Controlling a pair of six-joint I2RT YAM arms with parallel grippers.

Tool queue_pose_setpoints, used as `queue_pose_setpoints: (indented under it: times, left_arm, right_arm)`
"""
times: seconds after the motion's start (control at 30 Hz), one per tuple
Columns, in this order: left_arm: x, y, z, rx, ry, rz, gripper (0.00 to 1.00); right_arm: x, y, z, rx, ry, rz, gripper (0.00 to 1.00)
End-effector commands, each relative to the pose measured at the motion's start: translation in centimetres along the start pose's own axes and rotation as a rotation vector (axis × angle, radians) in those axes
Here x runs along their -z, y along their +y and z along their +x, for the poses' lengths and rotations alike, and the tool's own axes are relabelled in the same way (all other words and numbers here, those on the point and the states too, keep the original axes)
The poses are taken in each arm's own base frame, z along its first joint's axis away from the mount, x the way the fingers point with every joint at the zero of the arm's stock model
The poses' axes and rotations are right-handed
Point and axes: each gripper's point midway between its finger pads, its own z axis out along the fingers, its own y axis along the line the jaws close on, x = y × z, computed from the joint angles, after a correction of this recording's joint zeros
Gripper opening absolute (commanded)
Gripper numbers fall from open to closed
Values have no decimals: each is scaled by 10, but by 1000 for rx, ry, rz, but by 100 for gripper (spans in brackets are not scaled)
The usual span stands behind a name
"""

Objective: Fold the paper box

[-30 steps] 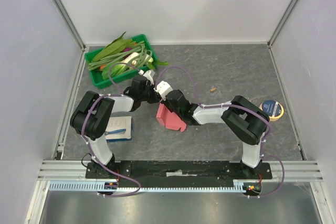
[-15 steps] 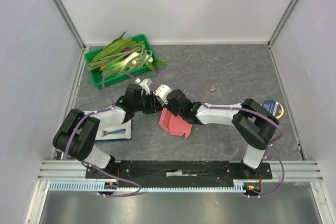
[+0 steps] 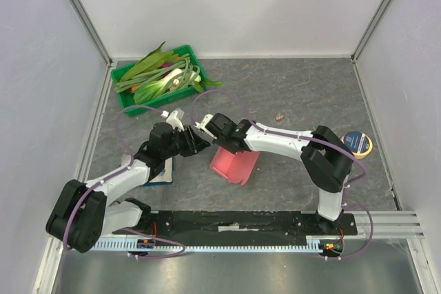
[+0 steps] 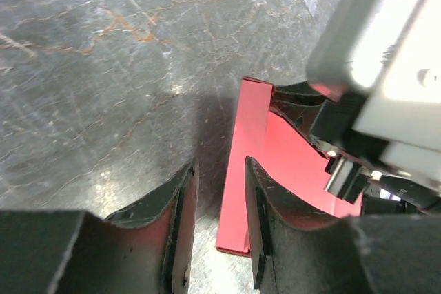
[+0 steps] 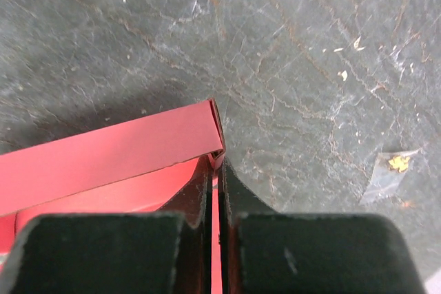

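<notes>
At mid-table, the right claw (image 5: pixel 217 163) pinches the paper box (image 5: pixel 117 149) wall; the left claw (image 4: pixel 220 173) stands parted beside it.

The left gripper (image 4: pixel 220 170) hovers over the table (image 4: pixel 103 67) with its jaws parted. The paper box (image 4: pixel 289 163) lies beneath them, and the right gripper (image 4: pixel 296 111) contacts its far edge.

Robotics laboratory test cell. Evidence: dark stone-patterned bench (image 3: pixel 296 87) enclosed by plain white panels (image 3: pixel 234 5) on aluminium framing (image 3: pixel 84 15) beyond and either side of the fingers (image 4: pixel 182 218). Black mounting plate (image 3: pixel 275 222) and slotted cable duct (image 3: pixel 227 244) lie behind them.
</notes>
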Motion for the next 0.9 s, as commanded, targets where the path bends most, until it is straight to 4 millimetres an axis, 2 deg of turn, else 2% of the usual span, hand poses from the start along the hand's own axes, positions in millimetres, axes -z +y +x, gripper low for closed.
queue_pose_setpoints:
  times: [0.0,0.03,0.07,0.13,0.2,0.3,0.43,0.47,0.5,0.57,0.87]
  left_arm:
    - [10,8,-15,48,-111,-47,40]
    - [13,15,-13,55,-118,-69,39]
    - [18,14,-17,51,-142,-68,40]
    - [23,23,-14,56,-146,-102,39]
    - [30,21,-19,45,-174,-96,39]
    - [38,22,-19,28,-189,-109,39]
    - [40,19,-18,13,-175,-97,39]
    - [40,18,-17,14,-173,-92,39]
    - [39,19,-15,16,-165,-89,39]
    - [37,16,-13,20,-153,-67,39]
    - [25,7,2,11,-55,6,42]
  right_arm:
    - [3,-2,29,84,201,52,0]
    - [2,-2,21,73,195,52,0]
    - [-4,3,29,79,244,49,0]
    - [-8,3,24,93,260,66,0]
    - [-17,8,32,76,309,87,0]
    - [-22,10,26,65,304,103,0]
    - [-24,12,18,65,290,104,13]
    - [-22,9,12,61,273,117,15]
    - [-20,8,9,53,261,118,23]
    - [-13,4,-3,35,215,117,32]
    - [28,-8,-42,-58,25,85,53]
